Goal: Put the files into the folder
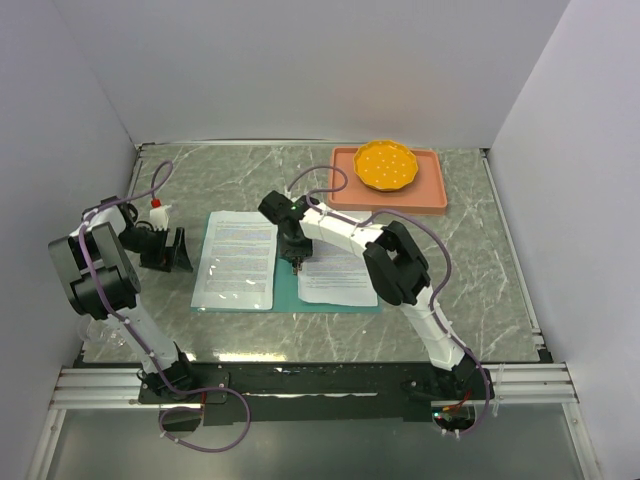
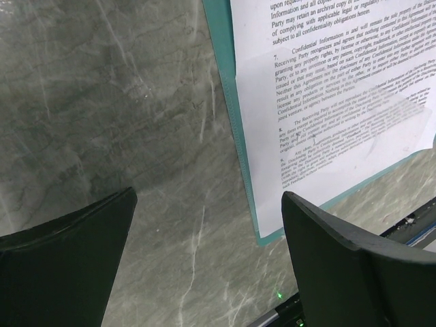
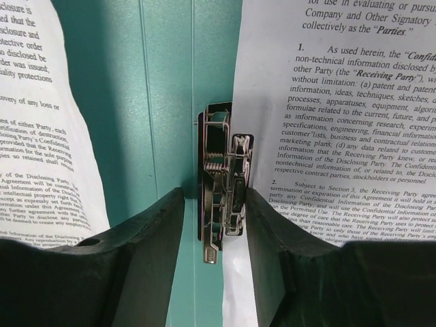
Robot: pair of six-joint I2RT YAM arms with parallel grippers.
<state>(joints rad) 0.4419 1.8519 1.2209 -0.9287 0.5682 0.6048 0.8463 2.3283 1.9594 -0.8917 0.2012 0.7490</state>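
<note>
The teal-green folder (image 1: 287, 291) lies open in the middle of the table. One white printed sheet of the files (image 1: 238, 258) lies on its left half and another (image 1: 335, 276) on its right half. My right gripper (image 1: 296, 262) is down at the folder's spine. In the right wrist view its jaws (image 3: 214, 204) are open and straddle the metal clip (image 3: 223, 170). The right finger touches the clip and the left one stands a little off it. My left gripper (image 1: 178, 250) is open and empty, left of the folder. Its wrist view (image 2: 209, 197) shows the folder's edge (image 2: 228, 88).
A salmon-pink tray (image 1: 432, 195) holding a yellow plate (image 1: 386, 165) stands at the back right. A small white and red cable connector sits on the left arm's gripper. White walls enclose the marble table; a metal rail runs along its near edge.
</note>
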